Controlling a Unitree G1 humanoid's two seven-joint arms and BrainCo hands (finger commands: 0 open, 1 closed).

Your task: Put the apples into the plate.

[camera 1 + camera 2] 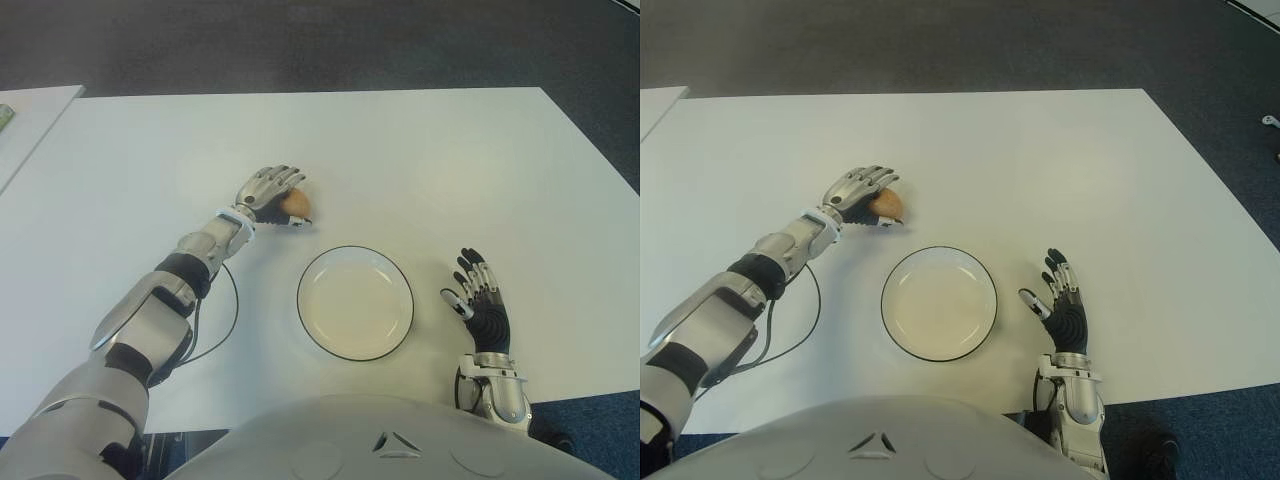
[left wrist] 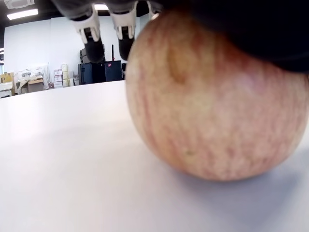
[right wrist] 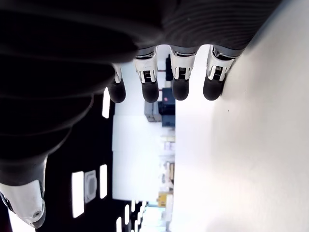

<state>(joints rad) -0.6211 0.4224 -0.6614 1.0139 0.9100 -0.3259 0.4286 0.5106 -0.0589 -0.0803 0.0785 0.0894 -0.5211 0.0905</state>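
The left hand (image 1: 268, 190) reaches out over the table (image 1: 420, 160), its palm at the side of the apple (image 1: 295, 206) and its fingers (image 2: 91, 26) draped past the fruit rather than wrapped under it; in the left wrist view the apple sits on the table surface, so I judge the hold a loose cup, not yet a firm clamp. The apple lies just beyond and left of the plate (image 1: 397, 335), apart from its rim; the plate holds nothing. The right hand (image 1: 482, 300) shows just right of the plate, fingers spread and holding nothing. The risk from here: a round apple between open fingers and thumb could roll away toward the far side if the fingers close unevenly; lifted too soon, it could slip out and strike the plate's rim.
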